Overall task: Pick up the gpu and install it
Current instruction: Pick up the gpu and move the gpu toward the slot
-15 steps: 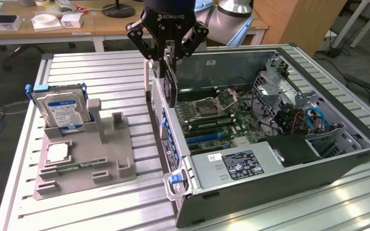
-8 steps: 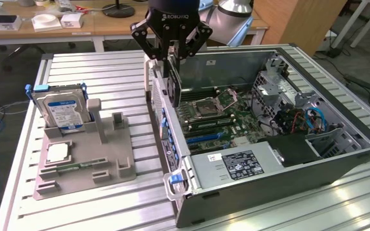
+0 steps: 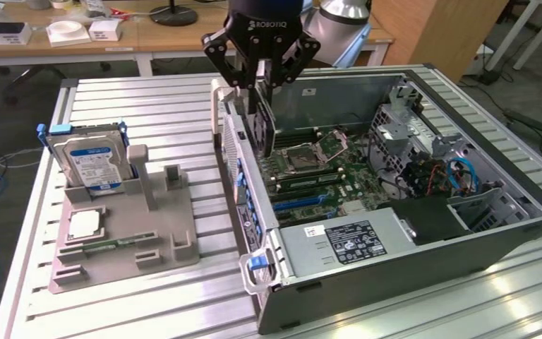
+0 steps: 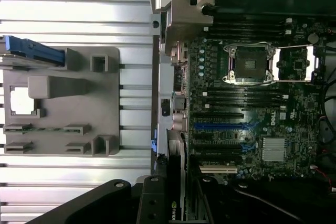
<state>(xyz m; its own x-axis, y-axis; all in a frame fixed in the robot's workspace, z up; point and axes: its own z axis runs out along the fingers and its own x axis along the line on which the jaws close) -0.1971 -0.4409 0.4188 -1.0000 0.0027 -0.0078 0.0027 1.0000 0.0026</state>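
Observation:
My gripper hangs over the back-panel side of the open computer case, shut on the gpu. The dark card hangs upright and edge-down from the fingers, its silver bracket toward the case's side wall, above the motherboard. In the wrist view the gpu is seen edge-on between the black fingers, with a green logo on it, above the board's expansion slots. The blue slot lies a little beyond the card's end. The card is apart from the board.
A grey fixture on the slatted table at the exterior view's left holds the upright hard drive, a processor and a green memory stick. Inside the case are the power supply, drive bays and cables.

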